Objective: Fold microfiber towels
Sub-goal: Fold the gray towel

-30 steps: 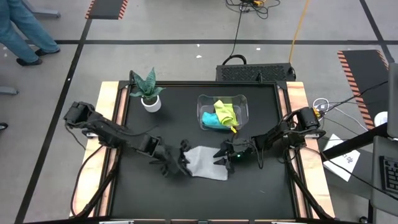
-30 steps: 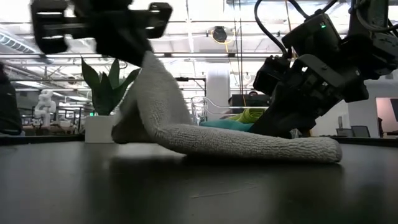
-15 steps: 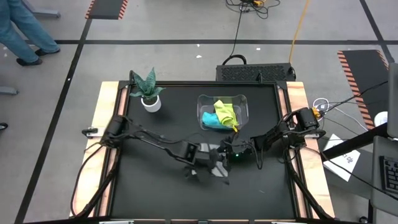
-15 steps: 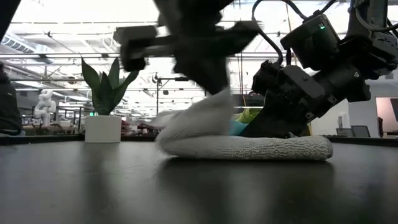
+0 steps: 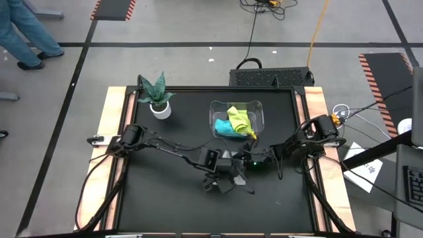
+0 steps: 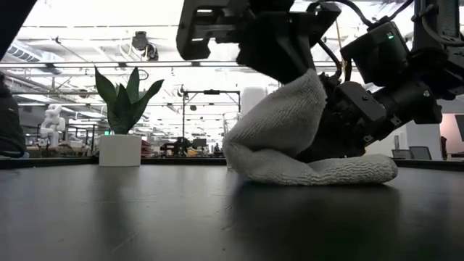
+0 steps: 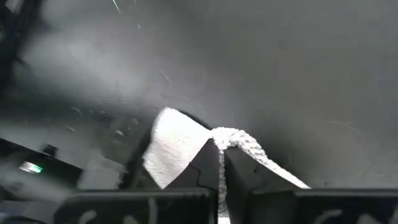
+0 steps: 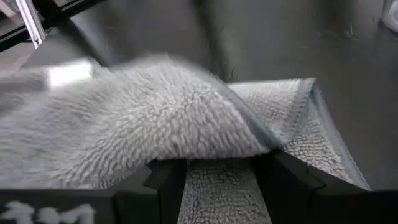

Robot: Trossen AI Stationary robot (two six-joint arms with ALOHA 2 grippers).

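The light grey towel [image 6: 290, 138] lies right of the table's middle, partly folded over itself. Its lower layer [image 6: 355, 170] is flat on the table. My left gripper [image 5: 221, 180] is shut on a raised edge of it and stands over the towel. My right gripper [image 5: 248, 162] is at the towel's right end, fingers apart, with towel between them [image 8: 219, 186]. The yellow-green towel [image 5: 239, 118] and the teal towel [image 5: 223, 127] lie in the clear bin [image 5: 258, 109]. My left gripper pinches the grey towel's lifted edge [image 7: 231, 138] between its two fingers, slanting down from the table's left. The held part is raised above the table, and the cloth drapes from it in a slack hump onto the lower layer. My right gripper has its fingers [image 8: 283, 180] on either side of a strip of the towel's lower layer [image 8: 217, 193], slanting down from the table's right. That end lies flat on the table. Whether the fingers pinch it does not show.
A potted plant [image 5: 157, 99] stands at the far left of the black table top [image 5: 165, 198]. The clear bin is just beyond the towel. Cables and a dark box [image 5: 271, 76] lie behind the far edge. A person's legs [image 5: 23, 39] show far off left.
My left gripper has swept toward the table's right with the grey towel's left edge, carrying it over the rest of the cloth. The towel has folded into a hump near my right gripper. Its right end has stayed on the table.
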